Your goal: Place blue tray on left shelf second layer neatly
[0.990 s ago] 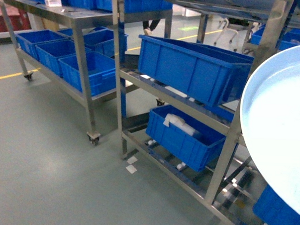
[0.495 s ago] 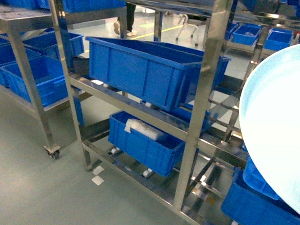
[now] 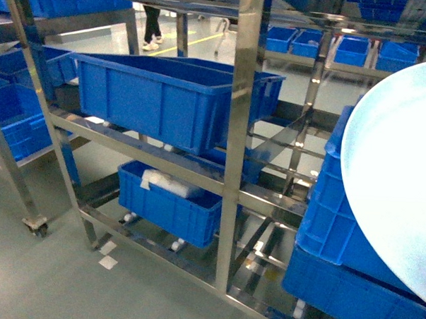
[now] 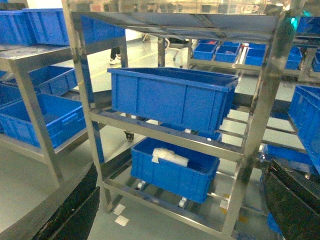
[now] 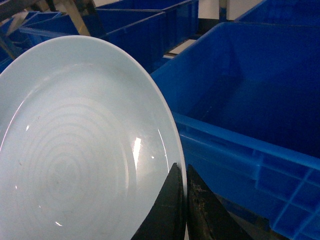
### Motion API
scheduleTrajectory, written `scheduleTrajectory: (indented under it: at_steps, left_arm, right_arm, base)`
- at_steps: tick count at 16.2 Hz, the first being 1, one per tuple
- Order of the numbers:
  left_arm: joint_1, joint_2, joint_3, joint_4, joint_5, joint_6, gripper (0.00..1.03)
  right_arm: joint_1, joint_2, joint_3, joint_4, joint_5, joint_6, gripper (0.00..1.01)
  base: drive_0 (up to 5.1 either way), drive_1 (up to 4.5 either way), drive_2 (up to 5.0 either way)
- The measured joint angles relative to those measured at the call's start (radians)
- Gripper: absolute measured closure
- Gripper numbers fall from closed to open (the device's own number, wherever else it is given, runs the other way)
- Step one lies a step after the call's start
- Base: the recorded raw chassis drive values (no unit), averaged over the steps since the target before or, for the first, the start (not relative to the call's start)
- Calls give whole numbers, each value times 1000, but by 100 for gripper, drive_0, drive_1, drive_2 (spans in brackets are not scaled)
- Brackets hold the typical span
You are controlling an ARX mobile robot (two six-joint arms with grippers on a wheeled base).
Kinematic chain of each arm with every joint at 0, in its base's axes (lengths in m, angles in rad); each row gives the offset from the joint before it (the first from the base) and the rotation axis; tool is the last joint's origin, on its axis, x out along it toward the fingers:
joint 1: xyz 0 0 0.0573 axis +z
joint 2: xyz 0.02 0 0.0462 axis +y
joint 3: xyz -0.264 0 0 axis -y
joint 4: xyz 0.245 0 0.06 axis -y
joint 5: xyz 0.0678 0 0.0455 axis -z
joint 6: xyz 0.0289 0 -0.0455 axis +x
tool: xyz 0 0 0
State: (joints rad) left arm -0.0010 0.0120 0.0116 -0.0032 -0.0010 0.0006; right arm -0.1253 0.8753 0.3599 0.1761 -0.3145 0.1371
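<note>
The pale blue tray (image 3: 396,174) fills the right side of the head view, held up on edge. In the right wrist view the blue tray (image 5: 85,145) shows its ringed inside, and my right gripper (image 5: 183,172) is shut on its rim, one black finger on each face. The left shelf (image 3: 241,132) is a shiny steel rack straight ahead; its second layer carries a large blue crate (image 3: 159,97). My left gripper (image 4: 182,210) stands wide open and empty, facing the left shelf (image 4: 260,100), its fingers (image 4: 75,210) at the frame's lower corners.
A lower blue crate (image 3: 170,200) with a white bag sits on the rack's bottom rollers. Stacked blue crates (image 3: 343,250) stand just behind the tray on the right. Another steel rack with crates (image 4: 40,115) stands to the left. A person's legs (image 3: 151,26) show far back.
The head view has swung right: the steel rack has slid left and come closer, and blue crates have come into view behind the tray. The tray stays held in the same place.
</note>
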Motion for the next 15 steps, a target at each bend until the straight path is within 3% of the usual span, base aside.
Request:
scheduleTrajectory:
  at_steps: [5,13,15]
  left_arm:
    - [0,0,0,0,0,0,5]
    - [0,0,0,0,0,0,5]
    - [0,0,0,-5,1,0,5]
  right_arm:
    - [0,0,0,0,0,0,99]
    - [0,-4,0,0,0,0,99]
    - [0,1,0,2,0,0,99]
  base:
    - [-160,-160,-160]
    - [-22,387,-431]
    - [0,0,0]
